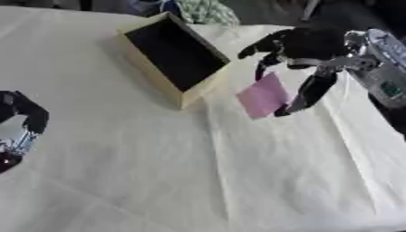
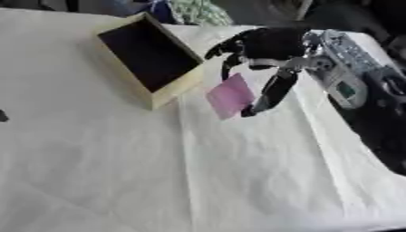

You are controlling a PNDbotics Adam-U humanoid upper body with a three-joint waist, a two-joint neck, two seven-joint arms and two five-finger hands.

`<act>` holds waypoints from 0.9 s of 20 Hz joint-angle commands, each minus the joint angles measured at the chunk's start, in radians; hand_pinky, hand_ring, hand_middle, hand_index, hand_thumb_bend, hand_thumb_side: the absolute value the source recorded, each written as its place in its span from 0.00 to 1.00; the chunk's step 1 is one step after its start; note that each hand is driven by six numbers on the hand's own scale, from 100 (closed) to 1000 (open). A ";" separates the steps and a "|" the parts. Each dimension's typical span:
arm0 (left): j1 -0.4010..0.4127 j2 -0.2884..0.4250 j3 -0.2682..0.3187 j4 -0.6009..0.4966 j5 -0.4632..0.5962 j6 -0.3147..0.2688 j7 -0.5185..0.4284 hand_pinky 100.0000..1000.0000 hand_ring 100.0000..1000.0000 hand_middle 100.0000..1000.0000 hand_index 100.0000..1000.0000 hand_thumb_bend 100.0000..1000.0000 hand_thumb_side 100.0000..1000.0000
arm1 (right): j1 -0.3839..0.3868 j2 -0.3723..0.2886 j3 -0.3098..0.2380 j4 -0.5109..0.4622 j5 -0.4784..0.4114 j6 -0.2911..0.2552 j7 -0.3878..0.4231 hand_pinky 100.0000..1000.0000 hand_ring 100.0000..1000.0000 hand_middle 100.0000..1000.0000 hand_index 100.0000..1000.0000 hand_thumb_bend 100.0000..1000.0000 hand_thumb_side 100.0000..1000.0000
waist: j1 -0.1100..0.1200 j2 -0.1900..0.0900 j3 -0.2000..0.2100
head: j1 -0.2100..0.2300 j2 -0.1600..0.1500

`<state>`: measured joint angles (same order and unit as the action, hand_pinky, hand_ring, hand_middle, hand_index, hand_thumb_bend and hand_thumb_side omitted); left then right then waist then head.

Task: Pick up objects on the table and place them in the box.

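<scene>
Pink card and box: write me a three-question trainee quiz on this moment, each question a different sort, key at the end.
1. True or false: the pink card already lies inside the box.
2. Which hand holds the pink card? A) left hand B) right hand C) neither
3. Fill in: the left hand shows at the ______ edge of the left eye view.

Key:
1. False. The card hangs beside the box, pinched by the right hand over the white tablecloth.
2. B.
3. Left, away from the box and holding nothing.
</scene>
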<state>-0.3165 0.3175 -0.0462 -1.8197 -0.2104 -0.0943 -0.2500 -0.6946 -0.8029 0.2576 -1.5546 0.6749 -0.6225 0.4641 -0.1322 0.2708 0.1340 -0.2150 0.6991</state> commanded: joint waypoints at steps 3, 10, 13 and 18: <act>-0.018 0.010 -0.010 -0.020 0.008 -0.004 -0.010 0.62 0.49 0.39 0.51 0.26 0.57 | -0.044 -0.044 -0.042 0.000 -0.009 0.017 -0.020 0.85 0.88 0.91 0.60 0.53 0.20 | 0.002 -0.020 0.020 | -0.013 -0.014; -0.036 0.003 -0.026 -0.023 0.015 -0.008 -0.026 0.62 0.49 0.39 0.50 0.26 0.57 | -0.089 -0.034 -0.075 0.056 -0.008 0.036 -0.041 0.85 0.88 0.90 0.61 0.52 0.16 | -0.006 -0.017 0.073 | -0.035 -0.025; -0.044 0.000 -0.033 -0.023 0.018 -0.009 -0.034 0.62 0.49 0.39 0.50 0.26 0.57 | -0.108 -0.025 -0.088 0.084 -0.008 0.042 -0.048 0.85 0.87 0.90 0.61 0.51 0.14 | -0.008 -0.014 0.097 | -0.043 -0.031; -0.057 -0.006 -0.043 -0.024 0.023 -0.012 -0.045 0.62 0.49 0.39 0.50 0.26 0.57 | -0.136 -0.008 -0.106 0.135 -0.007 0.053 -0.061 0.85 0.87 0.89 0.62 0.48 0.13 | -0.013 -0.009 0.137 | -0.061 -0.041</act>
<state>-0.3580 0.3082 -0.0878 -1.8207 -0.1924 -0.1050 -0.2896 -0.8111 -0.7909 0.1716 -1.4263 0.6727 -0.5715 0.4109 -0.1516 0.2779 0.2753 -0.2689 0.6732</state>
